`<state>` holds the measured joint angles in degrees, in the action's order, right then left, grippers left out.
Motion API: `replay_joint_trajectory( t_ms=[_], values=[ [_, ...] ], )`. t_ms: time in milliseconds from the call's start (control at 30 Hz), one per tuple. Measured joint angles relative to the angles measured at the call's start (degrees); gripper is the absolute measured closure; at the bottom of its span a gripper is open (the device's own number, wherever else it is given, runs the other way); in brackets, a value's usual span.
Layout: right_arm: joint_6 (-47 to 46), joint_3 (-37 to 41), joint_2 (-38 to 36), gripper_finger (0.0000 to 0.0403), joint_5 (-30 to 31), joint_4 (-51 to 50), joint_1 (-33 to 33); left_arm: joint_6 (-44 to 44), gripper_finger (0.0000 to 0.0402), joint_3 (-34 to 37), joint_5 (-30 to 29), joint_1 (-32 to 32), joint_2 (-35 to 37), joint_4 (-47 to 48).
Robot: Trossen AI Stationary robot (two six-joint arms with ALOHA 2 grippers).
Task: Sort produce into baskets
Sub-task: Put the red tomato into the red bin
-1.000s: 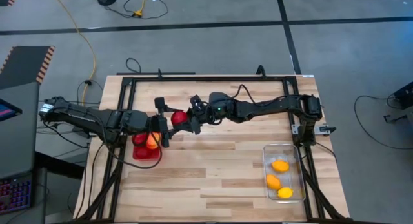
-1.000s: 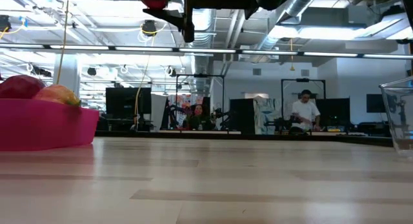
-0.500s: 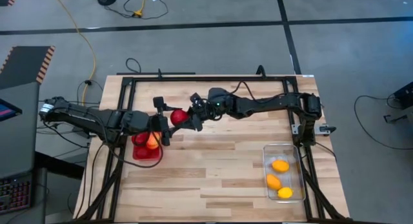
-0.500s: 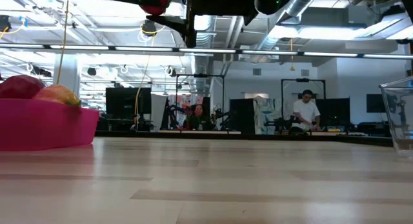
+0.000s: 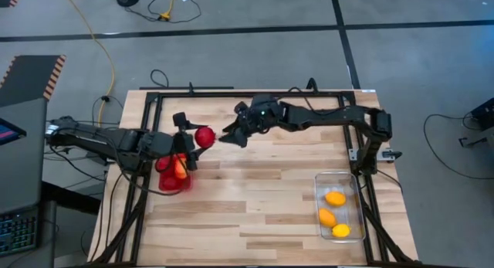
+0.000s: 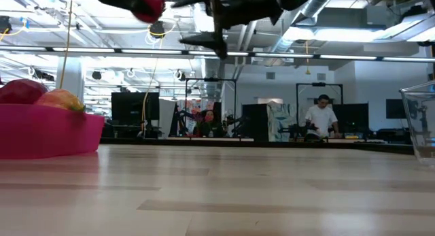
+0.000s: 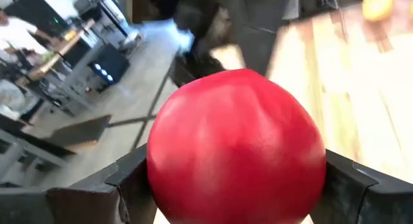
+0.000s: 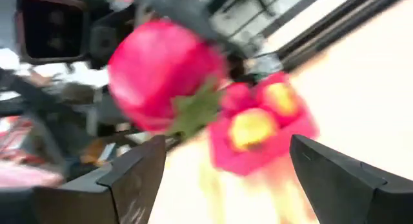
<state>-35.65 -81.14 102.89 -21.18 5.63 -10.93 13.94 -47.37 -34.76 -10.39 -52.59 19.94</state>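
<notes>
Left tool (image 5: 194,141): clamped on the red tomato (image 5: 204,136), held above the bench (image 5: 255,206) near its left edge, just beside the red basket (image 5: 171,179).
Right tool (image 5: 228,134): fingers spread wide, empty, just beside the tomato.
Red basket: holds red and orange produce.
Clear basket (image 5: 338,208): near right corner, three yellow-orange ovals (image 5: 335,198) inside.

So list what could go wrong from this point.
1. The left tool holds the red tomato high above the table, beside the red basket rather than over it. Released here, it would likely fall and roll.
2. The right tool, open, sits close by; the arms could collide.
3. The red basket already holds produce, so the tomato could bounce out.
</notes>
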Motion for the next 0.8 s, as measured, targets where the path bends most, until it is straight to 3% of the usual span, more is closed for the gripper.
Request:
replay_joint_trajectory(
  t_ms=[167,500,667,800],
  values=[
    [7.7,0.0,-4.6,0.0046,5.7,-12.3,-1.2,-6.5,0.0116,0.0,1.0,0.0,3.3,9.4],
    [18.1,0.1,-11.9,0.0046,23.2,-41.5,1.7,-22.0,0.0116,0.0,9.0,0.1,5.0,35.0],
    [17.5,6.4,-14.4,0.0046,33.1,-46.5,4.8,-26.8,0.0116,0.0,9.4,0.1,4.7,41.5],
    [12.8,13.0,-17.3,0.0046,35.9,-46.0,6.6,-28.8,0.0116,0.0,12.4,0.9,4.7,42.1]
  ],
)
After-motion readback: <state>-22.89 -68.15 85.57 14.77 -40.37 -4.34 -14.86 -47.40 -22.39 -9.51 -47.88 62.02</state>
